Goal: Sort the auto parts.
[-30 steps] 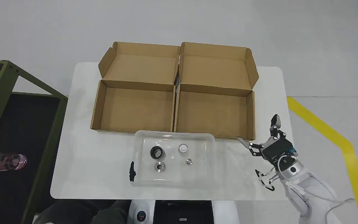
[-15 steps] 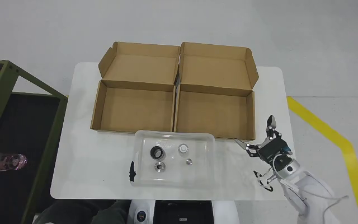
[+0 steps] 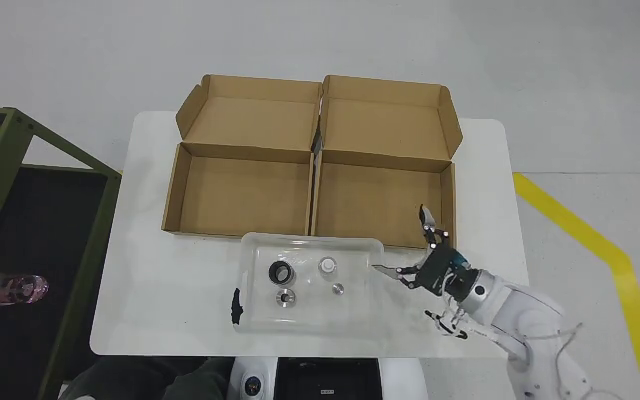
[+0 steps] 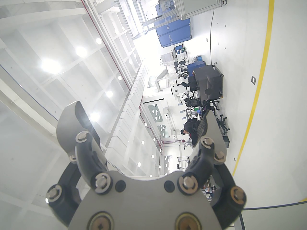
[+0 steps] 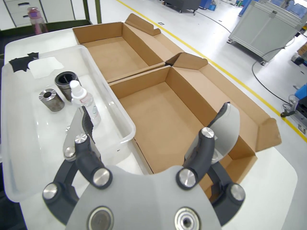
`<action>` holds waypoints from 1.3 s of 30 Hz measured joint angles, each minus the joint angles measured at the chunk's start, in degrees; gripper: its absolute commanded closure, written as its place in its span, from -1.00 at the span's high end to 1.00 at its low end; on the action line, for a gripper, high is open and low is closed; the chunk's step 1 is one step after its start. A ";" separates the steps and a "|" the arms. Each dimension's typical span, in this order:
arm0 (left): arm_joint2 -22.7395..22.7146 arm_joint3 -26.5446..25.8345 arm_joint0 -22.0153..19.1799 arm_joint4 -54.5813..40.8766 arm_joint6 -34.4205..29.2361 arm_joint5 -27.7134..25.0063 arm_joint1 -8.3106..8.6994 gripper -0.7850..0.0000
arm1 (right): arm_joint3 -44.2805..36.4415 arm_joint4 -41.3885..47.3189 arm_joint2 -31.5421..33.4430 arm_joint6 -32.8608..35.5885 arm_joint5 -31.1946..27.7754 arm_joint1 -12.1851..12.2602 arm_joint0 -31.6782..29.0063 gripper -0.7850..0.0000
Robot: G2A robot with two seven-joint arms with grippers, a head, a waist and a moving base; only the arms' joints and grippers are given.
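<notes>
You have the right gripper (image 3: 402,241) just beside the clear plastic tray (image 3: 310,237), off the tray's short end on the robot's right. Its fingers are spread wide apart with nothing between them, and one fingertip sits close to that end's rim.

The auto parts all lie inside the tray. A black linear bearing (image 3: 280,272) stands upright in the half of the tray away from the gripper. A steel cylinder with a bored hole (image 3: 287,297) stands just beside it, nearer the tray's front edge. A small clear bottle with a white cap (image 3: 327,266) stands upright near the tray's middle. A small silver part (image 3: 339,290) lies in the half nearer the gripper.

Two open cardboard boxes, the left box (image 3: 240,195) and the right box (image 3: 380,200), sit side by side against the tray's far long side, lids folded back.

Your left gripper (image 4: 140,113) points out across the hall, tilted slightly upward, fingers apart and holding nothing; you cannot tell where it is relative to the tray
</notes>
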 measured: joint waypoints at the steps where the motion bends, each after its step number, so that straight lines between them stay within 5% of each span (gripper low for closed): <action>1: 0.00 0.00 0.00 0.00 0.00 0.00 0.00 1.00 | 0.01 0.21 -0.82 0.66 -0.62 0.02 0.60 1.00; 20: 0.00 0.00 0.00 0.00 0.00 0.00 0.00 1.00 | 2.60 1.95 -15.68 13.49 -8.33 0.15 11.84 1.00; 39: 0.00 0.00 0.00 0.00 0.00 0.00 0.00 1.00 | 6.79 3.29 -23.61 20.42 -9.26 0.41 15.77 1.00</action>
